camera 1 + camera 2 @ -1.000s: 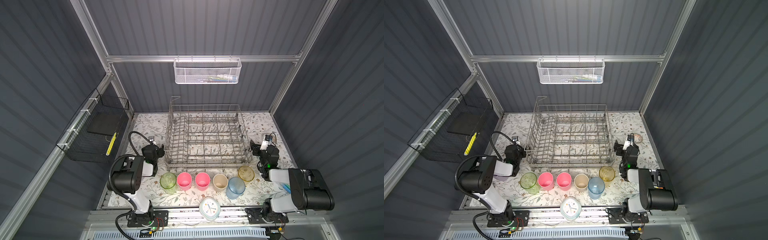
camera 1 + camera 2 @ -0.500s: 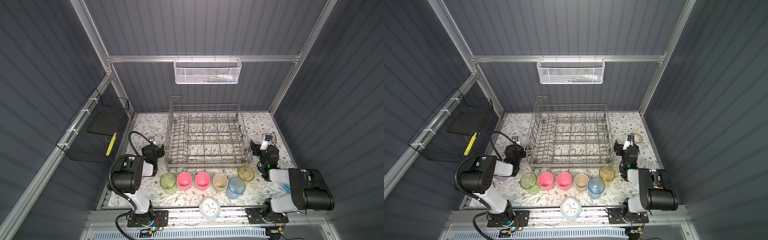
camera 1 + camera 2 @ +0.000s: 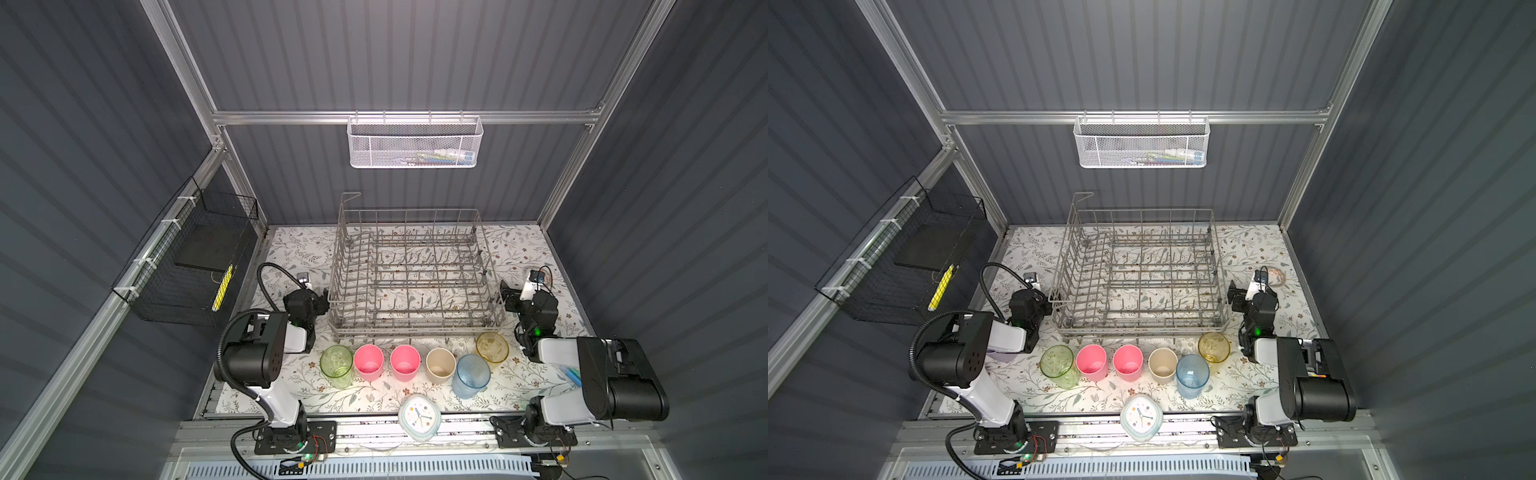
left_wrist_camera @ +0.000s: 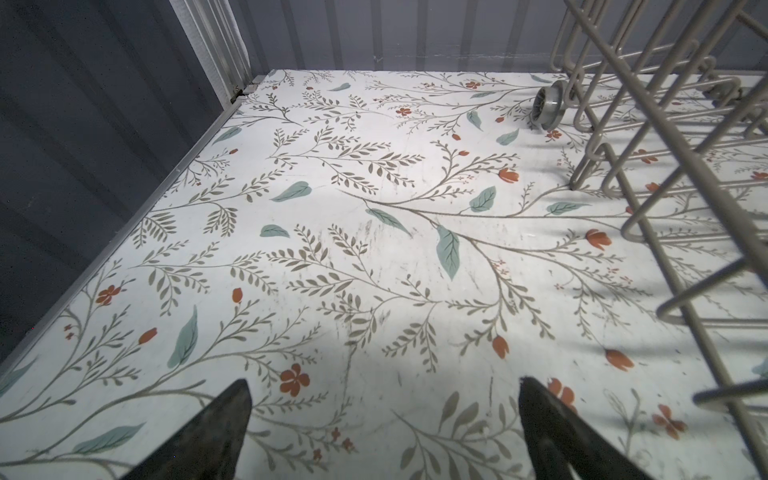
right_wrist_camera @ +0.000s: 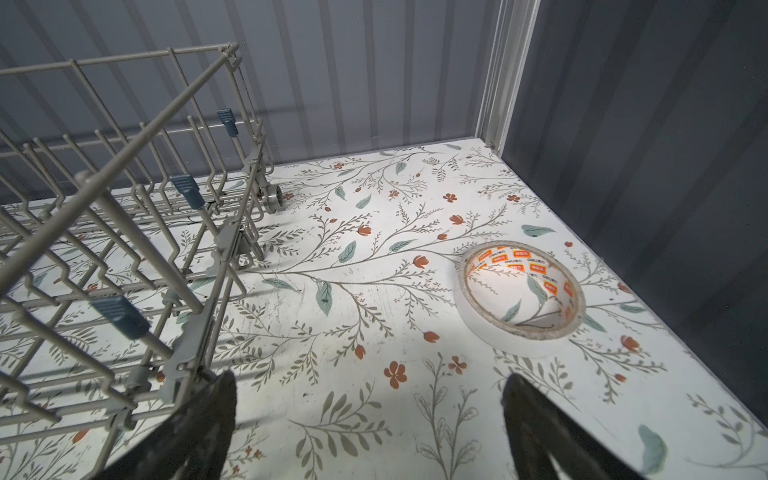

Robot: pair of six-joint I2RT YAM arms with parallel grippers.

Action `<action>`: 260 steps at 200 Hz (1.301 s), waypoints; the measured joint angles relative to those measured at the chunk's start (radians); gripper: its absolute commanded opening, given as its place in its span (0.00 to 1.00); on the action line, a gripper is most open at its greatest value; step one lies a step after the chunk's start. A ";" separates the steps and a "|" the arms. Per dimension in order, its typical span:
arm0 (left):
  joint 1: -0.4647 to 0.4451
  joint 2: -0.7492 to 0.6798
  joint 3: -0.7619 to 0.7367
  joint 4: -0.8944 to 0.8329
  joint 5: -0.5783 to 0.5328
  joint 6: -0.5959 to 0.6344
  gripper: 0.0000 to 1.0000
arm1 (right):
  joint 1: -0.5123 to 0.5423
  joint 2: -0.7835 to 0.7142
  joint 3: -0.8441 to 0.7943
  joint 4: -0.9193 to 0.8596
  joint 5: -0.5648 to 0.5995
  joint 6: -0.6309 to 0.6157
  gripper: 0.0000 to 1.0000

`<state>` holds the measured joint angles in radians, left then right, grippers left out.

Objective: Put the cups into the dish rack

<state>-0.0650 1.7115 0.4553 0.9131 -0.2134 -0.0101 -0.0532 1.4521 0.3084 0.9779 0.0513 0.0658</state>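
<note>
Lab cell: aluminium frame (image 3: 291,117), corrugated walls (image 3: 374,62)

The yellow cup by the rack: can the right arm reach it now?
Probably yes: the yellow cup stands upright beside the right arm, nothing between them, and its fingers are open and empty.

Looking steeply down from overhead at the whole tabletop (image 3: 524,253) in both top views; from each wrist, peering low and close past the dish rack (image 5: 124,162).
</note>
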 measured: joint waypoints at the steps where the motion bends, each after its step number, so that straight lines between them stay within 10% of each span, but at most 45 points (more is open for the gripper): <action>1: 0.000 0.000 0.000 0.000 0.000 0.000 1.00 | 0.000 0.000 0.000 0.000 0.000 0.000 0.99; 134: -0.006 -0.306 0.213 -0.438 -0.130 -0.029 1.00 | 0.014 -0.077 0.051 -0.140 0.043 0.000 0.99; 211: -0.006 -0.328 0.712 -1.121 -0.209 -0.183 0.99 | 0.030 -0.107 0.072 -0.232 0.106 0.001 0.99; 260: -0.006 -0.363 0.773 -1.502 -0.168 -0.256 0.94 | 0.030 -0.146 0.093 -0.290 0.137 0.013 0.99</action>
<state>-0.0715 1.3487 1.2282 -0.5892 -0.3817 -0.2665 -0.0235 1.3060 0.4011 0.6876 0.1883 0.0788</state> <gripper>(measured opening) 0.948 0.989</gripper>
